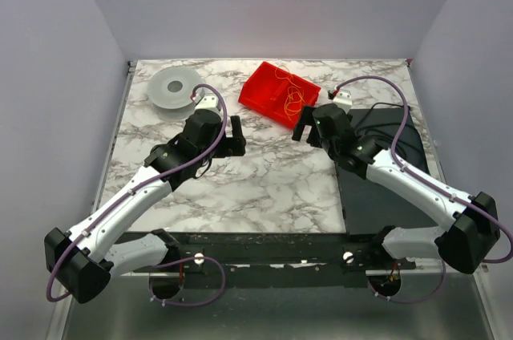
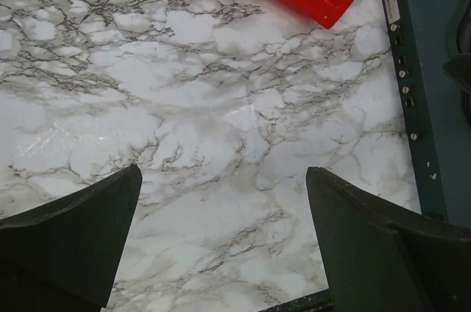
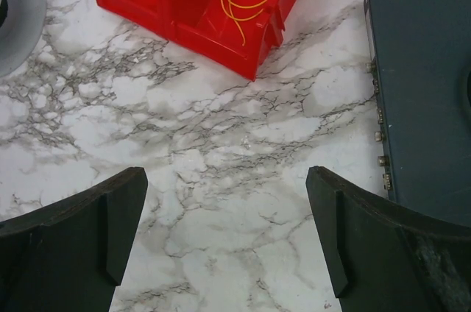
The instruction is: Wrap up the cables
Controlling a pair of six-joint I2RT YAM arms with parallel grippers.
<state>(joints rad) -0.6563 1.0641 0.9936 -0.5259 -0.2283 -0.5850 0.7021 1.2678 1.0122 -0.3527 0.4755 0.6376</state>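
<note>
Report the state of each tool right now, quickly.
Left tool: open, holding nothing.
Right tool: open, holding nothing.

The table has a white marble-patterned top veined in grey and black, with a glossy sheen in patches. Three things lie on it. A flat grey spool with a dark hub sits in the far left corner. A red plastic bin, split by a divider into compartments, rests close to the far edge near its middle, turned at an angle to the table's sides. A dark blue-grey box lies flat along the right edge, reaching from about mid-depth to the near edge; small fittings line its left side. The three are well apart, with bare marble between them.
</note>
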